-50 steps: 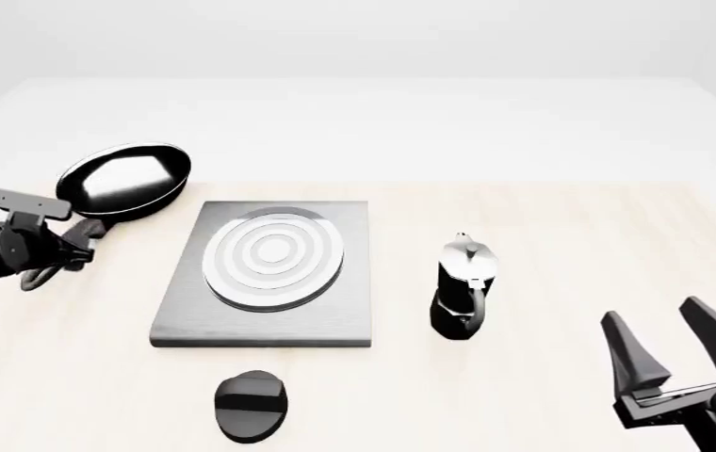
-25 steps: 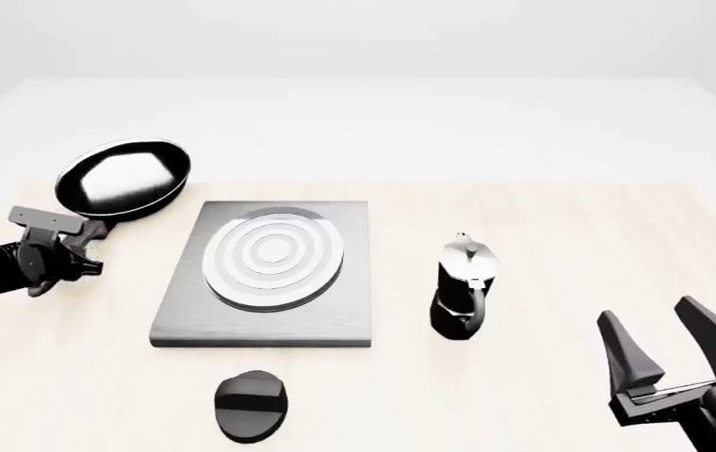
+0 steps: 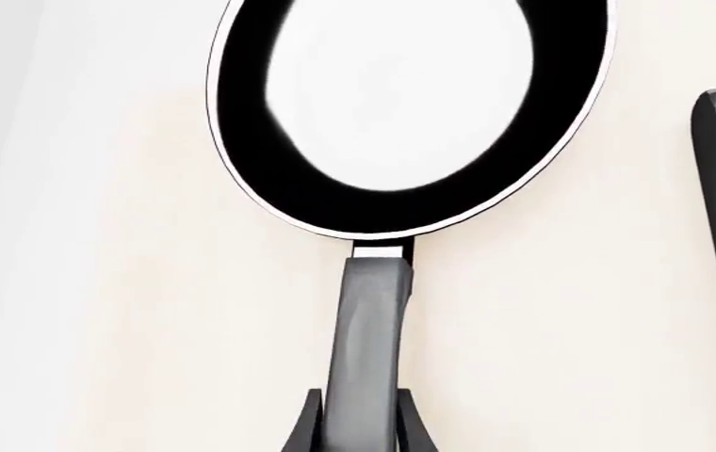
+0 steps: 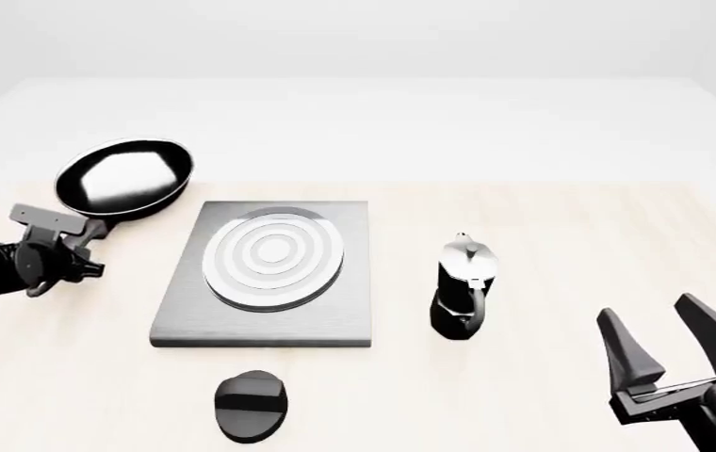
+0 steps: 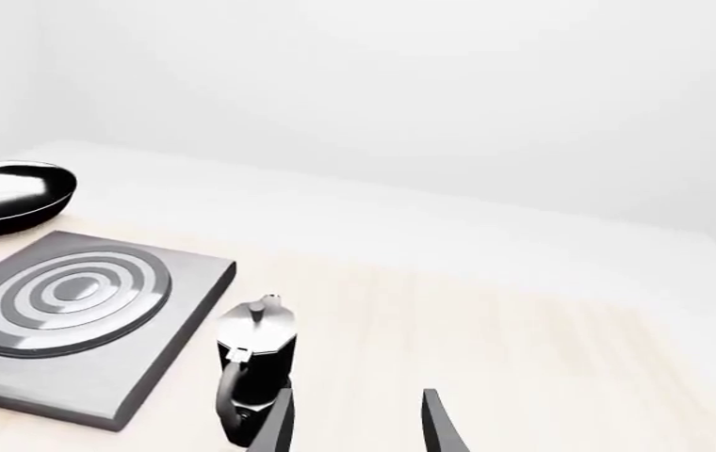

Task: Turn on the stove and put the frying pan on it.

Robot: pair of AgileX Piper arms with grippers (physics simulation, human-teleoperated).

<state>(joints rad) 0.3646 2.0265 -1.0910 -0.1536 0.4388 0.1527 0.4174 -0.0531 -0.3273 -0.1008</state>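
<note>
The left gripper (image 4: 67,247) is clenching the long black handle of the frying pan (image 4: 124,179) at the left side of the pale wooden table (image 4: 560,245), its two fingers (image 3: 301,435) pressing either side of the handle's near end in the left wrist view. The round pan, its glossy inside reflecting white, is lying at the far left, just beyond and to the left of the stove (image 4: 270,273), apart from it and not on the burner rings. The flat grey slab is sitting left of the table's centre, and the small black oval knob (image 4: 252,405) is lying separately just in front of it, nearer the arms. A black-and-silver moka pot (image 4: 463,287) is standing upright to the right of the slab, near it but not touching. At the lower right, the right gripper (image 4: 673,353) is hovering above the table with its jaws spread wide and holding nothing, well apart from the moka pot and the knob
</note>
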